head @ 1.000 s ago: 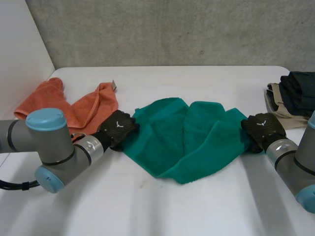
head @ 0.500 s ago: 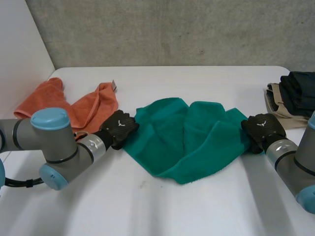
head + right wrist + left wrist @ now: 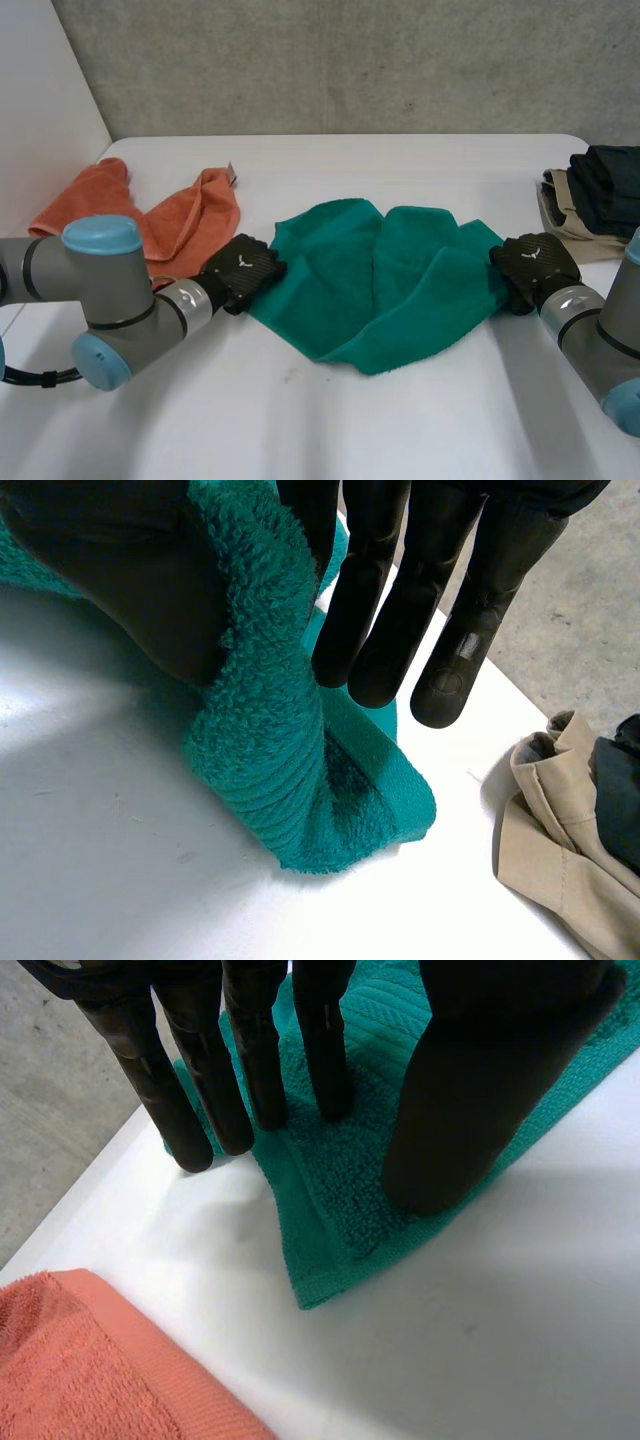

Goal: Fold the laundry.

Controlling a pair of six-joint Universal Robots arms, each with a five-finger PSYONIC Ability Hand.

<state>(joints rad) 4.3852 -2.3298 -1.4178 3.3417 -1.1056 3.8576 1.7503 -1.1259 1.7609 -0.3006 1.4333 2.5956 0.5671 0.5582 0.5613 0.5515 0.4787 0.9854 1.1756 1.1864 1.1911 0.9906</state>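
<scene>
A green towel (image 3: 380, 280) lies rumpled across the middle of the white table (image 3: 400, 430). My left hand (image 3: 240, 270) is at its left corner. In the left wrist view the fingers (image 3: 255, 1070) stand straight, with their tips on the flat corner of the towel (image 3: 350, 1200) and on the table beside it. The thumb (image 3: 480, 1090) presses the cloth apart from them. My right hand (image 3: 535, 265) is at the towel's right corner. In the right wrist view a raised fold of towel (image 3: 270, 740) is pinched between the thumb (image 3: 130, 570) and the fingers (image 3: 390, 600).
An orange towel (image 3: 150, 215) lies crumpled at the back left, close to my left hand, and its edge (image 3: 90, 1370) is near the green corner. A pile of dark and beige clothes (image 3: 600, 195) sits at the right edge, just past my right hand (image 3: 565, 820).
My left hand has shifted slightly toward the front at the towel's left corner. The right hand and the towel's shape look the same.
</scene>
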